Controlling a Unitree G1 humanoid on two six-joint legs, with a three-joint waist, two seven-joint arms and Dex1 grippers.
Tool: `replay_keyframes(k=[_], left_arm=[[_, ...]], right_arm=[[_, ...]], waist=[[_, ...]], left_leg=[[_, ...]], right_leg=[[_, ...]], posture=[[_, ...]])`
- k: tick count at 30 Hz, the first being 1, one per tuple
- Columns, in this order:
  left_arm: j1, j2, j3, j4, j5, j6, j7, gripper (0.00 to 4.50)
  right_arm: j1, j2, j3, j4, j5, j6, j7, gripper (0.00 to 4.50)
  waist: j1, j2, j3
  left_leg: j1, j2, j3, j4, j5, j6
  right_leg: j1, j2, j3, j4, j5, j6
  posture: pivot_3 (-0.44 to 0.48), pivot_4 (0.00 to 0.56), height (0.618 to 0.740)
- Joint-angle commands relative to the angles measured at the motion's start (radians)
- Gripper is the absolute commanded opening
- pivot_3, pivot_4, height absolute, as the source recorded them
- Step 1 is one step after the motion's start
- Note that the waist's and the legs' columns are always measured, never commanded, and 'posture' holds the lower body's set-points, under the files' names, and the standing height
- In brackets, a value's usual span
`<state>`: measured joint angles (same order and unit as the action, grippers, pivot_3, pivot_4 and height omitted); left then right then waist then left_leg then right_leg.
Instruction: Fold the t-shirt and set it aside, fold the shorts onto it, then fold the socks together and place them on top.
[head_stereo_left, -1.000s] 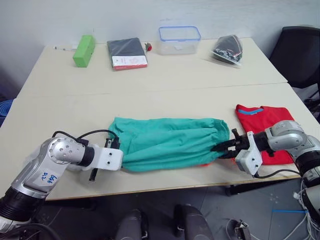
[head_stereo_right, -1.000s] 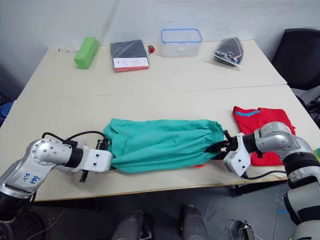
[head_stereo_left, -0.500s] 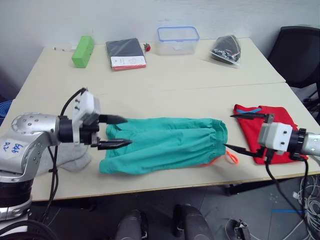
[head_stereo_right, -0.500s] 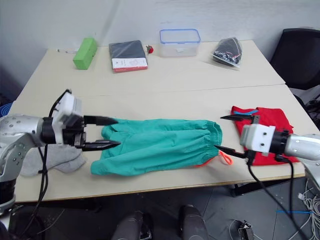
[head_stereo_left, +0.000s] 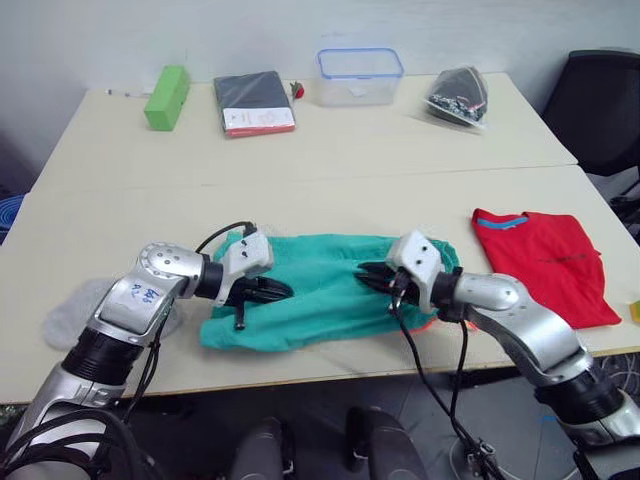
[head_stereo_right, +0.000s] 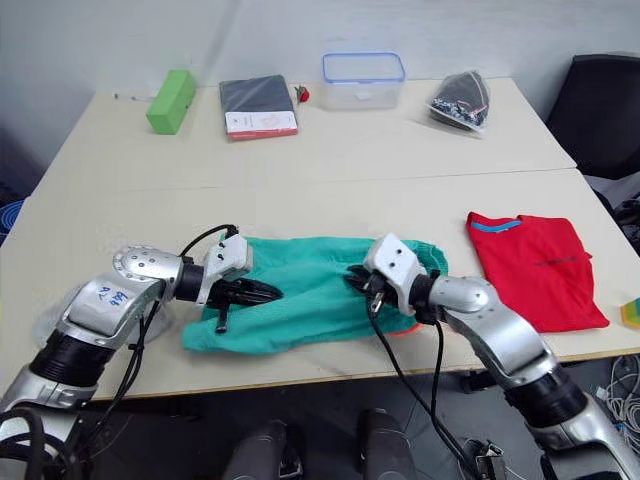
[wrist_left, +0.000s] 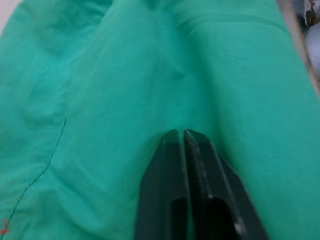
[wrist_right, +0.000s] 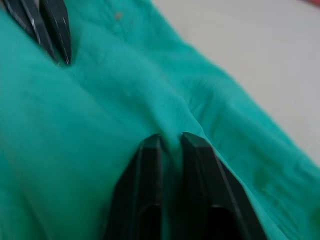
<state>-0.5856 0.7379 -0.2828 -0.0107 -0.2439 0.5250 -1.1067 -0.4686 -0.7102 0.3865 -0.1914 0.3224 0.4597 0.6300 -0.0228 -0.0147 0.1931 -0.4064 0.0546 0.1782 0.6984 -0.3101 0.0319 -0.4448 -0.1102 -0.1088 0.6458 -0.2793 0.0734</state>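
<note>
Shorts (head_stereo_left: 320, 300) pinched by both pincers; no legible writing on them.

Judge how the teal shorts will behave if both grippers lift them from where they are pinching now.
The shorts lie in soft wrinkles, so they will likely sag between the left gripper and right gripper. A ridge of cloth bunches between the right fingers, suggesting thin, light fabric. With both pinches near the middle, the ends would probably droop.
</note>
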Motion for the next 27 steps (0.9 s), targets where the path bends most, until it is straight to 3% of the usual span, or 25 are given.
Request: replay_keyframes(k=[1,6,13,21,24,27], left_arm=[[-0.048,-0.028,-0.008,0.067,0.063,-0.049,0.029,0.0],[-0.103,-0.063,-0.008,0.235,0.166,-0.151,0.096,0.0],[-0.156,-0.151,0.067,0.345,0.187,-0.223,0.223,0.0],[-0.122,-0.14,0.21,0.129,-0.028,-0.025,0.104,0.0],[-0.132,-0.163,0.265,0.059,-0.129,0.098,0.113,0.0],[-0.137,-0.173,0.196,0.051,-0.09,0.115,0.121,0.0]], right_arm=[[-0.052,0.037,-0.007,0.111,-0.113,-0.015,-0.02,0.03],[-0.122,0.127,-0.105,0.266,-0.167,-0.018,-0.108,0.03],[-0.172,0.283,-0.359,0.339,-0.017,0.14,-0.196,0.03],[-0.137,0.296,-0.331,0.142,0.018,0.148,-0.065,0.03],[-0.117,0.31,-0.279,0.075,-0.007,0.133,-0.05,0.03],[-0.103,0.324,-0.223,0.05,-0.041,0.132,-0.053,0.03]], waist=[[0.0,0.0,0.0],[-0.003,-0.001,0.0],[-0.003,-0.001,0.0],[-0.011,-0.001,0.0],[-0.009,-0.001,0.0],[-0.006,-0.001,0.0]], left_leg=[[0.0,-0.001,0.0,0.0,0.0,0.001],[0.0,-0.002,0.001,0.0,0.002,0.002],[0.0,-0.003,0.001,-0.001,0.002,0.003],[0.0,-0.002,0.001,-0.003,0.002,0.003],[0.0,-0.002,0.001,-0.003,0.002,0.002],[0.0,-0.002,0.0,-0.003,0.002,0.002]], right_leg=[[0.0,0.0,-0.001,0.0,0.0,0.0],[0.0,-0.001,-0.003,0.0,0.002,0.003],[0.0,-0.003,-0.004,0.001,0.003,0.004],[0.0,-0.002,-0.002,0.002,0.003,0.004],[0.0,-0.001,-0.002,0.002,0.003,0.004],[0.0,-0.001,-0.001,0.001,0.003,0.004]], posture=[[0.0,0.15,0.74],[0.0,0.15,0.74],[0.0,0.15,0.74],[0.0,0.15,0.74],[0.0,0.15,0.74],[0.0,0.15,0.74]])
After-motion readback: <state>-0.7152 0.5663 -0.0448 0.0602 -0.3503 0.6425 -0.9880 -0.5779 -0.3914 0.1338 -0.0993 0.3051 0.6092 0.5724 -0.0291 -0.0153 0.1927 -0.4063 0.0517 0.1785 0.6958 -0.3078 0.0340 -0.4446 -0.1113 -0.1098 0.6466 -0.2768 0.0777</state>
